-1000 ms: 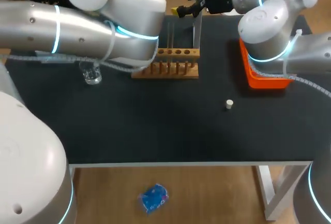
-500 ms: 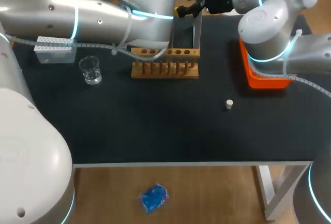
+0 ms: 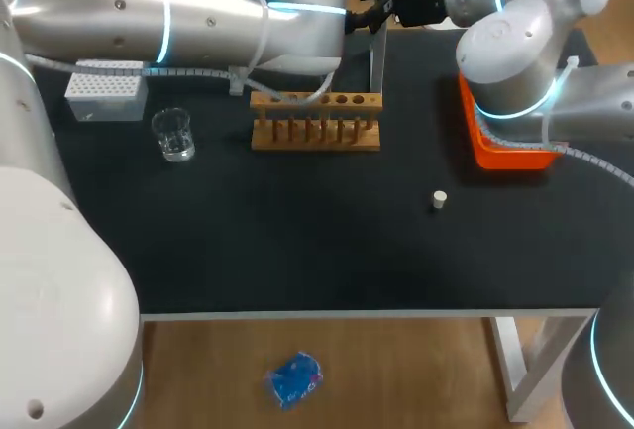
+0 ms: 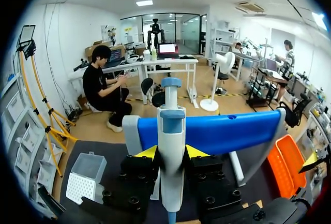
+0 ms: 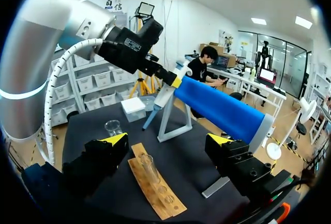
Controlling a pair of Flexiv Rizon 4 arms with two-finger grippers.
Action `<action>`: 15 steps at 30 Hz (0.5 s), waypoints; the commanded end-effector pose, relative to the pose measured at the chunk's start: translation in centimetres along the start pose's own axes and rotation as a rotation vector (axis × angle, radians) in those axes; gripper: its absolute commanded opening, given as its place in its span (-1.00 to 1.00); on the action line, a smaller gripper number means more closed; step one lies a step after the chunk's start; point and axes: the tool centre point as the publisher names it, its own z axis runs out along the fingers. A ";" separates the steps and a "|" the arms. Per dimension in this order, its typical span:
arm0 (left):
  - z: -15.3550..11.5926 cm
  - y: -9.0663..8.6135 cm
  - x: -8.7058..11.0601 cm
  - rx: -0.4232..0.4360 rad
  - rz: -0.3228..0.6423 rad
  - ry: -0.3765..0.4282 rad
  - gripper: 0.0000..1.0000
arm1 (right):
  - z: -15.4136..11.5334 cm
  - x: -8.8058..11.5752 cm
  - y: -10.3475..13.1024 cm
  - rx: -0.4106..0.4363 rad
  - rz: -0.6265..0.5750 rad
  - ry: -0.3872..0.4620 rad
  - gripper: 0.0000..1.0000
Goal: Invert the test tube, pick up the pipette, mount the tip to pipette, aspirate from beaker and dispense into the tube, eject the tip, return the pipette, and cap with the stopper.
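Note:
My left gripper (image 4: 171, 152) is shut on the white pipette (image 4: 171, 146) with a blue top, held upright in front of the blue bar (image 4: 227, 131) of the pipette stand. From the right wrist view the pipette (image 5: 160, 97) hangs from that gripper beside the stand (image 5: 173, 118). My right gripper (image 5: 168, 141) is open and empty, hovering above the wooden rack (image 5: 155, 185), where a clear test tube (image 5: 148, 167) stands upright. The glass beaker (image 3: 176, 135), white tip box (image 3: 102, 92) and small white stopper (image 3: 439, 199) rest on the black table.
An orange tray (image 3: 505, 147) lies at the right under my right arm. The wooden rack (image 3: 315, 120) sits mid-table in front of the stand's leg (image 3: 376, 53). My left arm (image 3: 178, 18) spans the back of the table above the tip box.
My left arm has shifted back toward the stand, uncovering the tip box and the rack's left end. The right arm has stayed still.

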 end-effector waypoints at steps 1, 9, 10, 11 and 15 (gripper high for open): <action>0.5 -0.3 0.1 -0.013 0.000 -0.005 -1.00 | -0.1 0.0 0.0 0.002 0.000 0.002 1.00; 1.1 0.4 0.2 -0.027 0.004 -0.011 -1.00 | -0.1 0.0 0.0 0.002 0.000 0.002 1.00; 1.1 0.5 0.2 -0.029 0.004 -0.012 -1.00 | -0.1 0.0 0.0 0.002 0.000 0.002 1.00; 1.2 0.5 0.2 -0.030 0.004 -0.013 -1.00 | -0.1 0.0 0.0 0.002 0.000 0.002 1.00; 1.3 0.7 0.2 -0.035 0.003 -0.018 -1.00 | -0.1 0.0 0.0 0.002 0.000 0.002 1.00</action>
